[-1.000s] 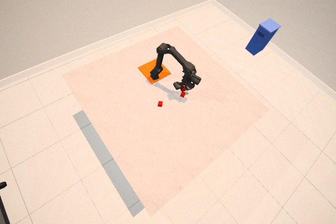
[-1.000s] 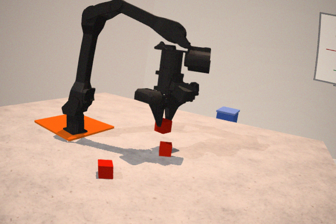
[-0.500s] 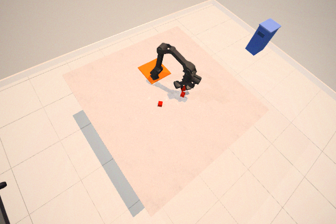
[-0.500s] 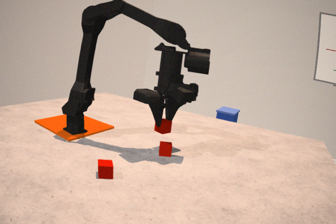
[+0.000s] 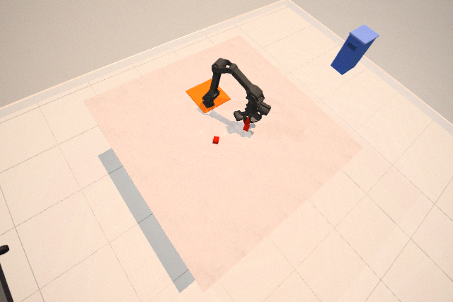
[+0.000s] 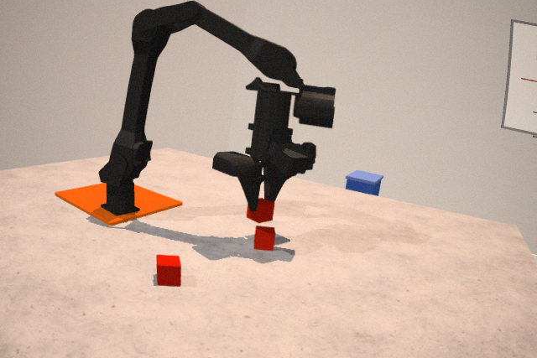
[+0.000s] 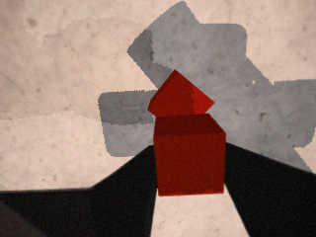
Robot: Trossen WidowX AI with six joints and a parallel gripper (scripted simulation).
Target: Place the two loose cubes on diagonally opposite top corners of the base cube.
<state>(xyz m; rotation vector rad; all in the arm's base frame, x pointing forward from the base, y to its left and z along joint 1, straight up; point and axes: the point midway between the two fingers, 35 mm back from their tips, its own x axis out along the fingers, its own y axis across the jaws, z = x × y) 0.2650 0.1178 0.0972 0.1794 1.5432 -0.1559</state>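
Currently the black parallel-jaw gripper (image 5: 247, 119) (image 6: 263, 205) (image 7: 186, 151), partly open, grips a red cube (image 5: 247, 121) (image 6: 261, 210) (image 7: 191, 163) above the red base cube (image 5: 245, 128) (image 6: 263, 238) (image 7: 174, 96); misaligned lowering could nudge the latter.

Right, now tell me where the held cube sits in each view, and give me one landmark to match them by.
Top: right of center, under the gripper.
Exterior: near the center, low, between the fingertips.
Wrist: the held cube, just below center.
Shared landmark: the red cube beneath it.
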